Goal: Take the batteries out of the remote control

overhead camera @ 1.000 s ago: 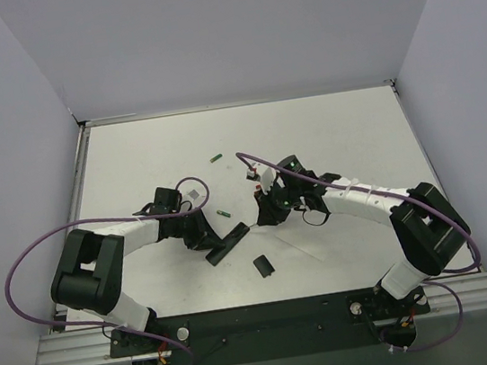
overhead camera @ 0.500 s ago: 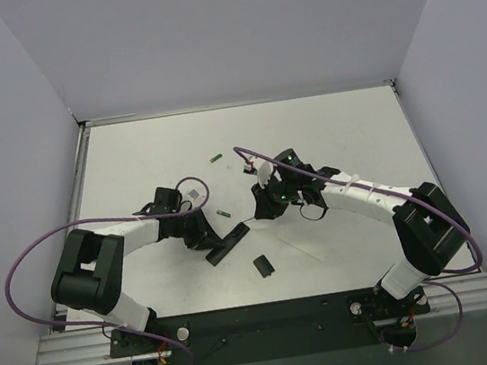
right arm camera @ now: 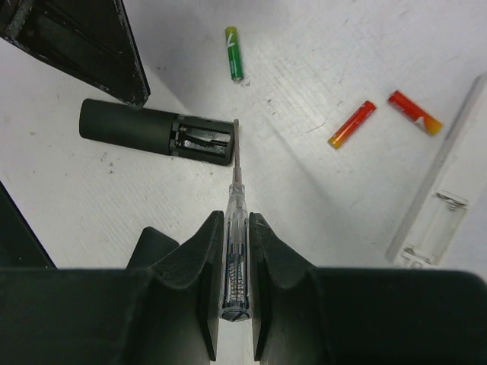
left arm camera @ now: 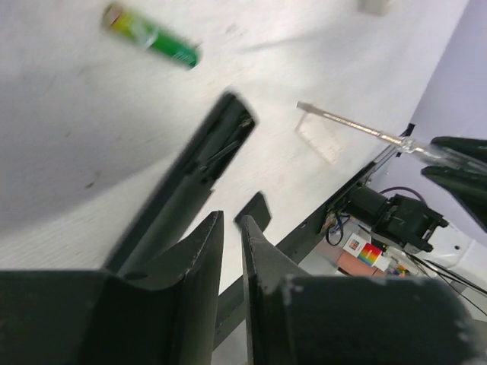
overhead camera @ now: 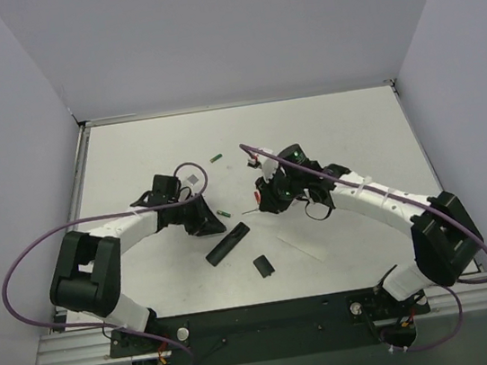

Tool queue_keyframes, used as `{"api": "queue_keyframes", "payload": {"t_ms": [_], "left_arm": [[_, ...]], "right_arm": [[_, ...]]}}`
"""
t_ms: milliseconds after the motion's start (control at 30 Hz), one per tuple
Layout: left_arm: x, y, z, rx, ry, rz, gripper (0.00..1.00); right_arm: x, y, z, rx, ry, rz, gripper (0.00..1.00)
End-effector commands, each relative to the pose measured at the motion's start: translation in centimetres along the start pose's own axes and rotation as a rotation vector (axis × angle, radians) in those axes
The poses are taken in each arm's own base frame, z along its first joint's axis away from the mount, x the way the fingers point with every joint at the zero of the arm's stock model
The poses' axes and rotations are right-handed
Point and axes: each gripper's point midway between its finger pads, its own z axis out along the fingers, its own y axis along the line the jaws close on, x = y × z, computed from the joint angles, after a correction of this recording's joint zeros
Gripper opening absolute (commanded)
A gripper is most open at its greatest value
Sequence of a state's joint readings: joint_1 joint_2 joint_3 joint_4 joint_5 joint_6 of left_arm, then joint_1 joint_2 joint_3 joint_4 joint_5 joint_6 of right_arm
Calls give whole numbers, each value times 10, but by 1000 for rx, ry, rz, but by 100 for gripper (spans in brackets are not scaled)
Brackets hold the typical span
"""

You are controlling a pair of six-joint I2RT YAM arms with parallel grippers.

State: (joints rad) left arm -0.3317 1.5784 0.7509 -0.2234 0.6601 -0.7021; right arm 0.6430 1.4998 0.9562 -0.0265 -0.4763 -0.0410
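Matt black plastic remote control [right arm camera: 156, 131]; smooth, matt white table [right arm camera: 342, 61].

left pincer [left arm camera: 230, 222] narrowly parted, empty | right pincer [right arm camera: 236, 220] clamped on screwdriver [right arm camera: 236, 190]

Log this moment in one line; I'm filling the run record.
right gripper: shut on clear-handled screwdriver, tip toward slim black remote control | left gripper: narrowly open, empty | two green-wrapped batteries: on white table
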Motion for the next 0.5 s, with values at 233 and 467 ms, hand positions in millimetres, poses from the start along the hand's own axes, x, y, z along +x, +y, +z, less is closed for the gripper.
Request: {"api": "queue_keyframes", "payload": {"t_ms": [233,467], "left_arm": [[-73,-134,-112,129,-429,447,89],[-76,-142,-163,69,-661,589,90]], "right_arm": [[-15,-62,-114,569,-274,18,2],[49,-131,-120,864,-162,259,4]]}}
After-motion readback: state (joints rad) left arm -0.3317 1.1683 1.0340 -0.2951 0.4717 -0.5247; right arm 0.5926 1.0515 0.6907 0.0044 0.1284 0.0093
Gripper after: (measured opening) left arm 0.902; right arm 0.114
